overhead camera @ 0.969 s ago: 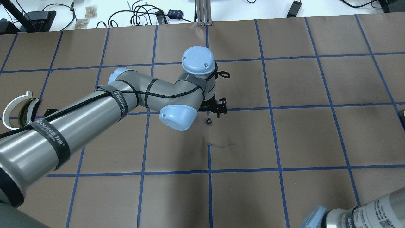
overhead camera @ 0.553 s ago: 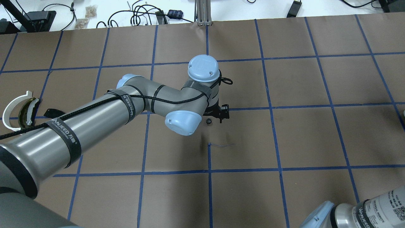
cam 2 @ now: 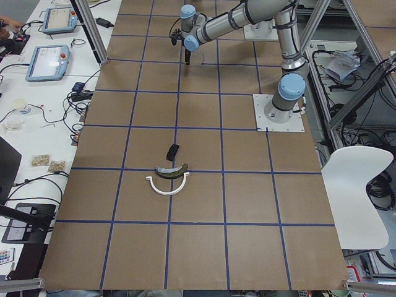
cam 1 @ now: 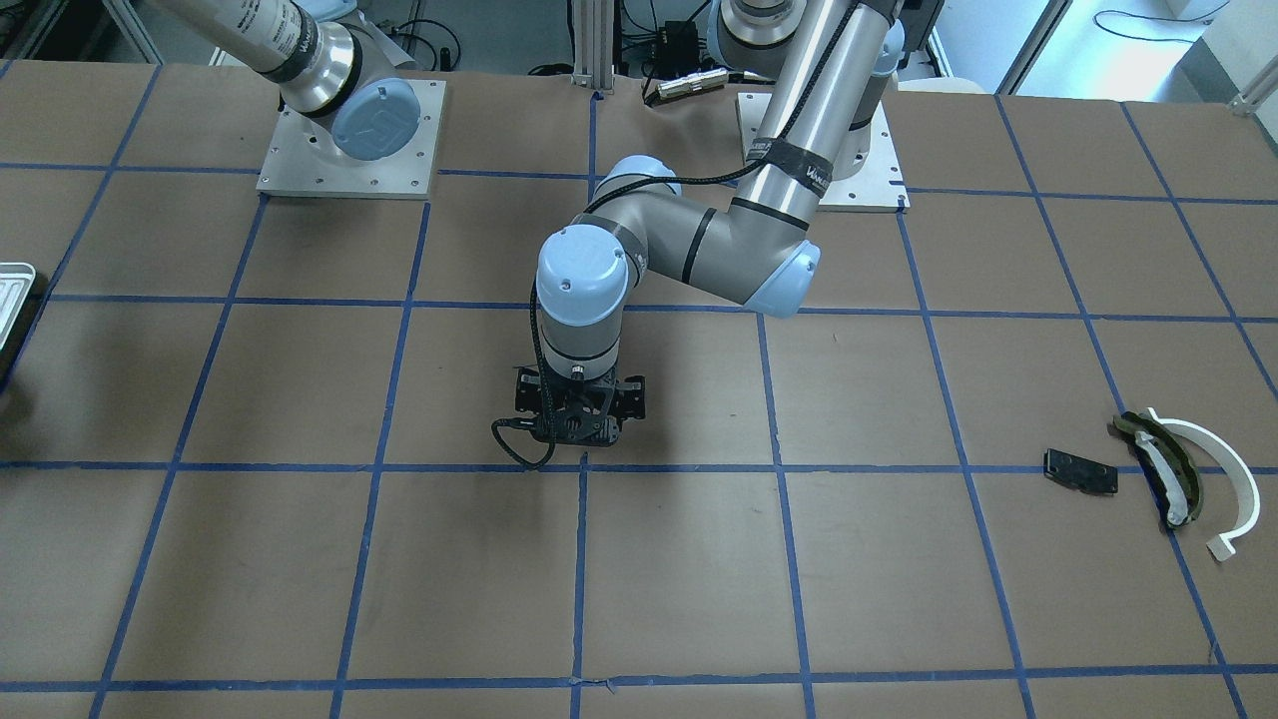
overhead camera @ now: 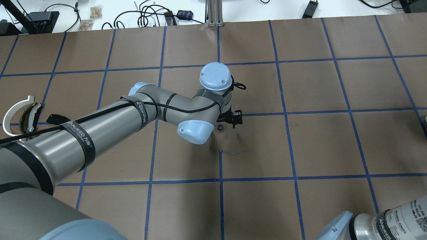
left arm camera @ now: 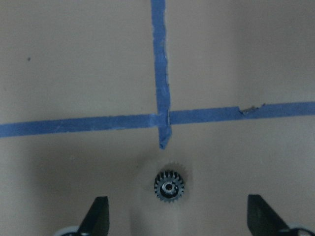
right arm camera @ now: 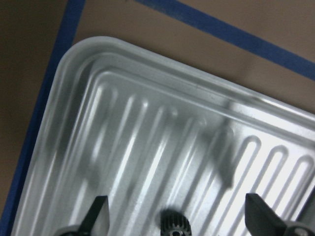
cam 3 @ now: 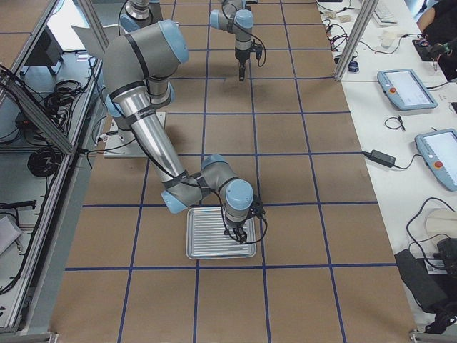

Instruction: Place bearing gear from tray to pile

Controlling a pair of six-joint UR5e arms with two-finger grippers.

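A small dark bearing gear [overhead camera: 220,127] lies flat on the brown paper at the table's middle, just below a blue tape cross. It is also in the left wrist view [left arm camera: 169,186]. My left gripper [left arm camera: 177,212] is open and points straight down, its fingers on either side of the gear and not touching it. It also shows in the overhead view [overhead camera: 231,118]. My right gripper [right arm camera: 177,216] is open over the ridged silver tray [right arm camera: 147,123], with a second gear [right arm camera: 174,225] between its fingers at the frame's bottom edge. The pile lies far left: a white arc [overhead camera: 11,113], an olive piece [overhead camera: 29,115] and a black plate [overhead camera: 55,118].
The tray [cam 3: 207,239] sits at the table's right end, under the near arm in the exterior right view. Only its corner [cam 1: 12,295] shows in the front view. Cables and boxes lie beyond the table's far edge [overhead camera: 150,16].
My left arm has shifted slightly right and down over the gear, which has not moved. The right arm's elbow has shifted a little at the bottom right.
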